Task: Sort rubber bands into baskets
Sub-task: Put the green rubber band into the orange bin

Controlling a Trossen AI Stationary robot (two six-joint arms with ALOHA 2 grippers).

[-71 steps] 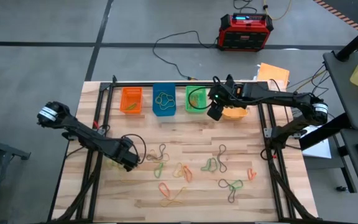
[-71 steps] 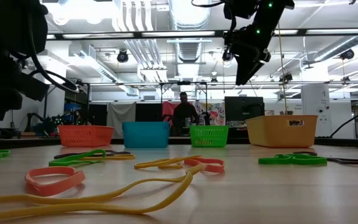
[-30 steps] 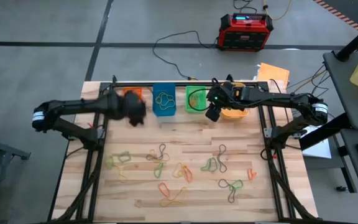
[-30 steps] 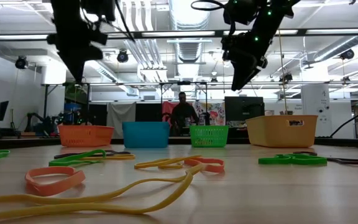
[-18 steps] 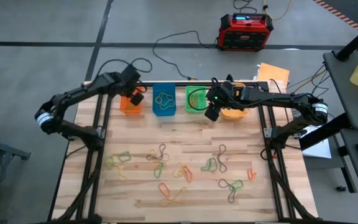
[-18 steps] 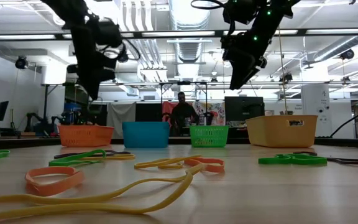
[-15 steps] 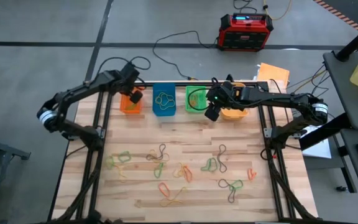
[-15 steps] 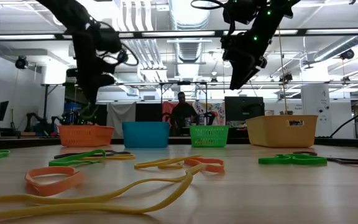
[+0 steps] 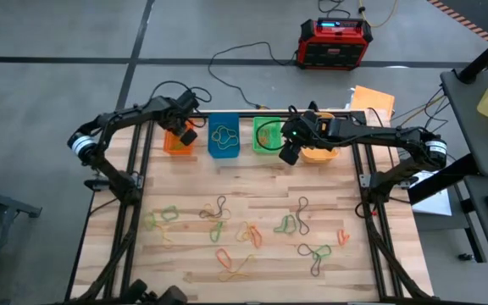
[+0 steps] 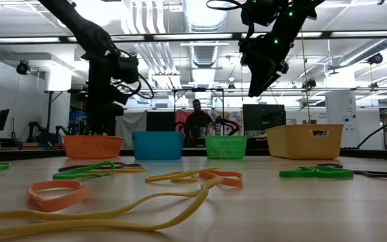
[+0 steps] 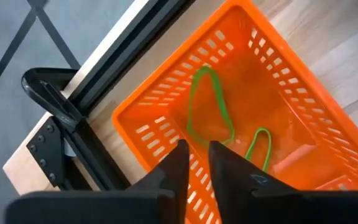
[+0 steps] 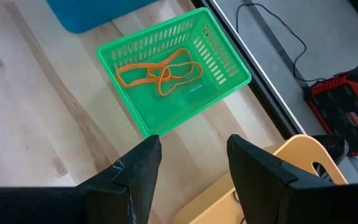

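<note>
The wooden table (image 9: 252, 212) carries four baskets in a row along its far edge: orange basket (image 9: 179, 140), blue basket (image 9: 224, 137), green basket (image 9: 267, 135) and yellow basket (image 9: 322, 152). Loose rubber bands (image 9: 244, 233) (green, orange, yellow, black) lie scattered over its nearer half, some overlapping, well apart from the baskets.

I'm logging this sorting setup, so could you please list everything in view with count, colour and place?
baskets: four in a row at the table's far edge; orange basket, blue basket, green basket, yellow-orange basket
rubber bands: many, green, orange, yellow, black, loose on table; two green in orange basket; orange in green basket
red-and-black box: one, on floor beyond table
person: one, in background
left gripper: above orange basket, barely parted
right gripper: open, between green and yellow-orange baskets
</note>
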